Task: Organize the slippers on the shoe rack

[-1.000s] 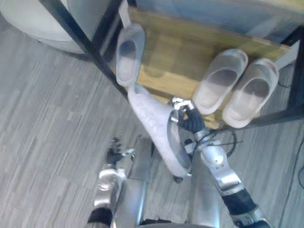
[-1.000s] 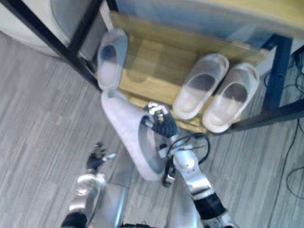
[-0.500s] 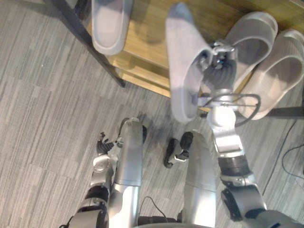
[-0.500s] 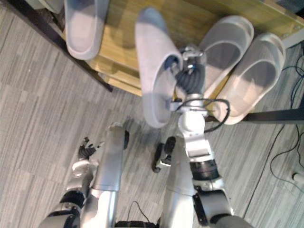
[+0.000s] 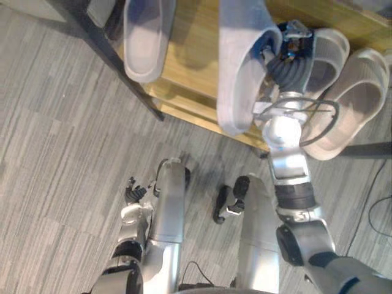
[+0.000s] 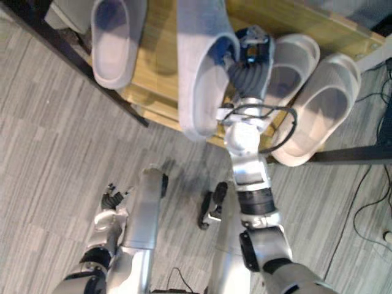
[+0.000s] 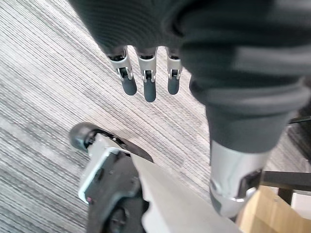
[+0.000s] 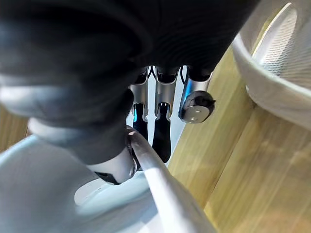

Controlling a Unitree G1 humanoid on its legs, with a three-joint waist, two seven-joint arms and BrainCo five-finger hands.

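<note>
Shelf (image 5: 193, 58) is showing smooth, slightly glossy wood; frame (image 5: 107, 54) looking matt dark metal; middle slipper (image 5: 239, 67) looking matt, cloth-like; right pair (image 5: 355, 104) looking smooth plastic; floor (image 5: 61, 171) showing matt streaked grain.

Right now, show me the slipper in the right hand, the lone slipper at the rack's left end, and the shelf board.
held slipper (image 5: 237, 43): left eye view, on its grey upper.
lone slipper (image 5: 147, 43): left eye view, on its footbed.
shelf board (image 5: 193, 67): left eye view, bare wood between those slippers.
</note>
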